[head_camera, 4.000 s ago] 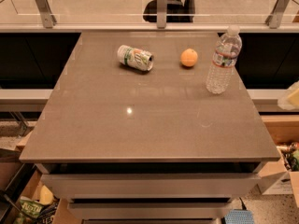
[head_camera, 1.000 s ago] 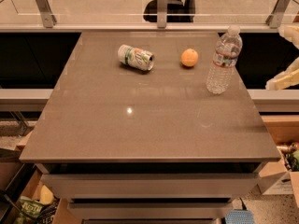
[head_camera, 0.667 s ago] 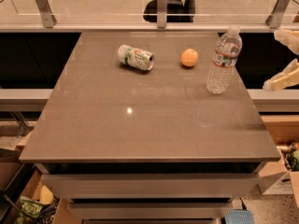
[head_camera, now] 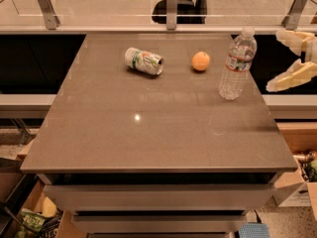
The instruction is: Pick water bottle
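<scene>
My gripper (head_camera: 274,62) now reaches farther in from the right edge than four seconds ago and sits lower, both fingers showing and spread wide, near the water bottle (head_camera: 237,63) but not touching it.

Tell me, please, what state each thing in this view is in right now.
Water bottle: upright, cap on, standing near the table's right edge, not held.
Can: lying on its side at the far part of the table.
Orange: resting on the table between the can and the bottle.
Gripper: open, empty, in the air to the right of the bottle, apart from it.
</scene>
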Controlling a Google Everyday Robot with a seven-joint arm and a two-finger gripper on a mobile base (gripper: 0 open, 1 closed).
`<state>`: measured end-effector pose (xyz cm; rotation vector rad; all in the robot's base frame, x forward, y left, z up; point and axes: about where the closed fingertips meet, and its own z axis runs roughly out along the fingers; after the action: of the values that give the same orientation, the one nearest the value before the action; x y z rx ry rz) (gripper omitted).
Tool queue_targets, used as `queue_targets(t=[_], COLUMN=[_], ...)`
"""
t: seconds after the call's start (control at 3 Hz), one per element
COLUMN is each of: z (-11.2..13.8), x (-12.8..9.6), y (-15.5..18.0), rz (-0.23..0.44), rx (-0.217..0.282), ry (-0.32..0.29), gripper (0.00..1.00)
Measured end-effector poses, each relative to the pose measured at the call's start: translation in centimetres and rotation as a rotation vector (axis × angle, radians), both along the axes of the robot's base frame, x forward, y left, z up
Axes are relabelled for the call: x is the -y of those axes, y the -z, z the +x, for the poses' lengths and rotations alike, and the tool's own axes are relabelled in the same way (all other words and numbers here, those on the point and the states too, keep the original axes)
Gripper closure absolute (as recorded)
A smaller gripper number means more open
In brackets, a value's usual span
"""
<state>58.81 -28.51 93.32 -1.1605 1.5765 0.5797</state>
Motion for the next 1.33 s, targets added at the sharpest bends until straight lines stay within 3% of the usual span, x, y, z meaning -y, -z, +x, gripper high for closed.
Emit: queue_targets(t=[0.33,0.67,1.33], z=[1.2,1.2,1.7], x=[-2.7,-2.7,-4.0], y=[0.3,0.3,2.1], rz=[0.062,0.062,0.119], rx=[-0.001,-0.001,-0.026], ry=[-0.04,-0.04,-0.096], gripper=[0.0,0.0,0.0])
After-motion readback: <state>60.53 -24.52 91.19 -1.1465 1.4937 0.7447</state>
